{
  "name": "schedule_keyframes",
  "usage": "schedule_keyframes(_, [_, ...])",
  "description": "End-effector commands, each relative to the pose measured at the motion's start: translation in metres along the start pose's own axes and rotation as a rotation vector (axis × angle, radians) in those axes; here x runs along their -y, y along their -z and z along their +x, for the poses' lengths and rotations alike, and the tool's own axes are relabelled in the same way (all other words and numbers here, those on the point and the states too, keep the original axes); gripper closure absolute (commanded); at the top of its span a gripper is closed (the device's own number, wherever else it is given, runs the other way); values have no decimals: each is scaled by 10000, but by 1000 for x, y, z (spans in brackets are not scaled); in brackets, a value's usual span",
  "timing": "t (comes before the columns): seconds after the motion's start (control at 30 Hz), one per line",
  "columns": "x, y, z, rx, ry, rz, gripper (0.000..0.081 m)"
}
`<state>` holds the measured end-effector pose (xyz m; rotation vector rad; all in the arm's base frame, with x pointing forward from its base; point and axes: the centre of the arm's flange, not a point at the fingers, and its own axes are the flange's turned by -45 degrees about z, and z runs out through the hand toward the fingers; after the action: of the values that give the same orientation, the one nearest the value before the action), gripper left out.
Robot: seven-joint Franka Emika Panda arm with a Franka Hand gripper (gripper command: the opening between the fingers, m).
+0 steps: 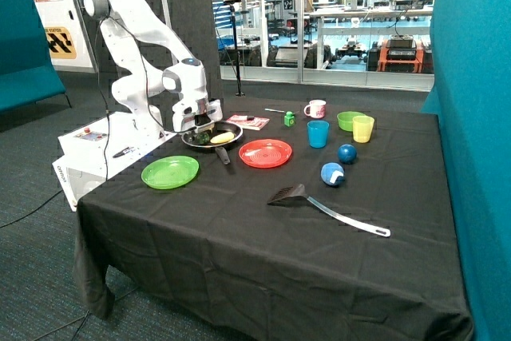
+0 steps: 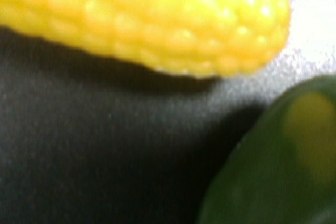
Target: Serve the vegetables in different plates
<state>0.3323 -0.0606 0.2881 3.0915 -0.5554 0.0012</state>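
The black frying pan (image 1: 233, 131) holds both vegetables: the pale yellow oblong one (image 1: 222, 138) and the dark green one (image 1: 203, 138). My gripper (image 1: 201, 127) is lowered into the pan, right over the dark green vegetable. The wrist view is very close to the pan floor (image 2: 105, 145) and shows the yellow vegetable (image 2: 157, 19) as a bumpy corn cob, with the dark green vegetable (image 2: 273, 171) beside it. The bright green plate (image 1: 170, 172) lies in front of the pan. The red-orange plate (image 1: 265, 153) lies beside the pan. Nothing lies on either plate.
The pan's handle (image 1: 223, 155) points toward the table's front, between the plates. A black spatula (image 1: 319, 205) lies near the front. Two blue balls (image 1: 332, 174), a blue cup (image 1: 318, 133), a yellow cup (image 1: 362, 128), a green bowl (image 1: 348, 120), a mug (image 1: 316, 109) and a green cube (image 1: 289, 119) stand beyond the red-orange plate.
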Motion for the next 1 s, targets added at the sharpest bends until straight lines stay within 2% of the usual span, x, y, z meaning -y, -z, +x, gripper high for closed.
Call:
schedule_keyframes(0.0, [-1,-2,7,9,-119,5,152])
schedule_keyframes(0.5, [8,-9,11,9,19,5,226])
schedule_keyframes(0.6, [11,-11,12,9,52,5,262])
schedule_keyframes(0.67, [12,-12,12,9,88,5,337])
schedule_keyframes(0.7, [13,-13,12,9,80,5,418])
schedule_keyframes(0.77, [14,-14,12,9,90,5,646])
schedule_keyframes(0.8, [15,-15,11,9,30,5,727])
schedule_keyframes(0.87, [15,-15,11,9,79,5,788])
schedule_keyframes(0.97, [16,-15,11,9,34,5,805])
